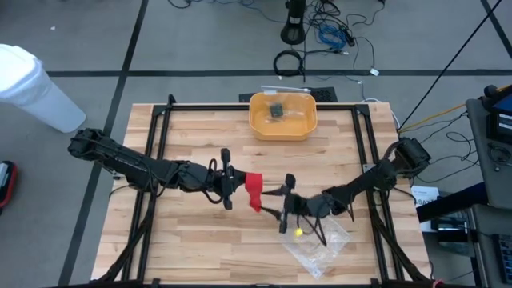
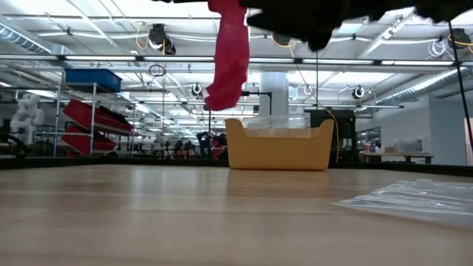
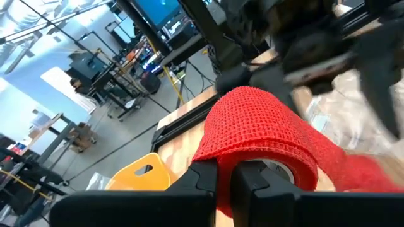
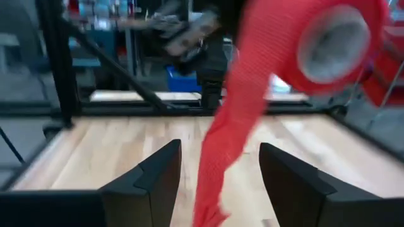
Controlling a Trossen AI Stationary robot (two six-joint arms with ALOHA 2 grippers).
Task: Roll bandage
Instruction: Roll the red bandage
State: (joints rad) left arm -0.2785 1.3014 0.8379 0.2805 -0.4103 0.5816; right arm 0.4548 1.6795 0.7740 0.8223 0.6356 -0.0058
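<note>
Looking down: your left gripper is clamped on the bandage mid-table, right gripper beside it. Low view: the tail hangs clear off the table. Right wrist: jaws spread, holding nothing, straddling that tail, likely to guide winding.

Yellow bin at table far edge; clear plastic bag near front right.
</note>
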